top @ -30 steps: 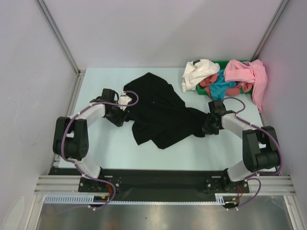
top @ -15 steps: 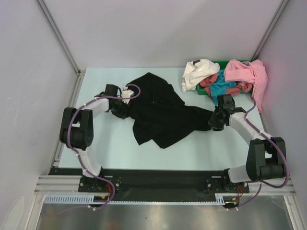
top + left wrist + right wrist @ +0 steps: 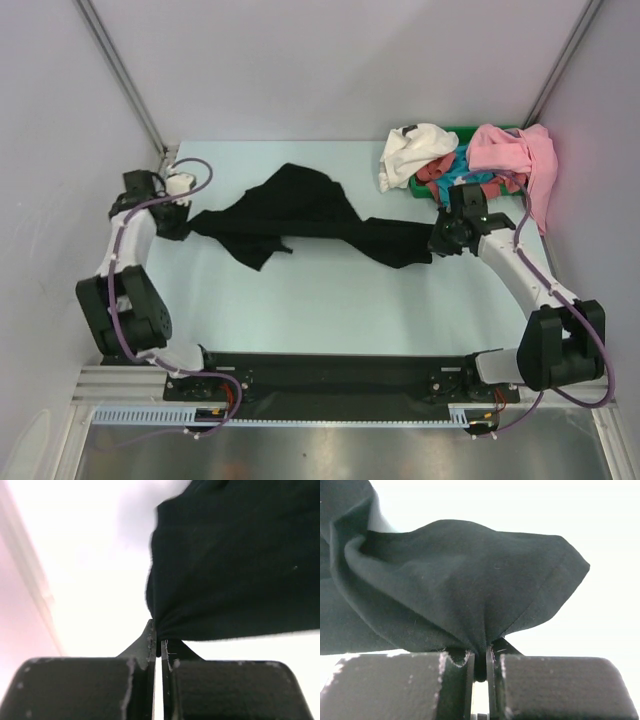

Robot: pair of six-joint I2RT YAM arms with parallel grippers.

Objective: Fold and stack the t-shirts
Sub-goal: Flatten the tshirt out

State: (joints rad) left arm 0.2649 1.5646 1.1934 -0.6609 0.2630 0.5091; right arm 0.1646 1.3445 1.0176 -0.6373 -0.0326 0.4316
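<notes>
The black t-shirt (image 3: 300, 215) hangs stretched across the middle of the table between both arms. At its left end my left gripper (image 3: 186, 224) is shut on an edge of the cloth; the wrist view shows the black t-shirt (image 3: 235, 565) bunched between the closed jaws of the left gripper (image 3: 159, 645). My right gripper (image 3: 437, 241) is shut on the right end, where the black t-shirt (image 3: 465, 590) folds into the pinch of the right gripper (image 3: 482, 657). White (image 3: 415, 150), pink (image 3: 515, 155), teal (image 3: 462, 183) and red (image 3: 432, 172) t-shirts lie heaped at the back right.
A green bin (image 3: 470, 130) at the back right holds the heap of shirts, with the pink one draped over its right side. Enclosure walls and metal posts (image 3: 120, 75) border the light-blue table (image 3: 300, 300).
My left gripper closed on the black t-shirt's left edge and pulled it far left toward the wall. The right arm lifted its end, and the shirt stretched out between them.
</notes>
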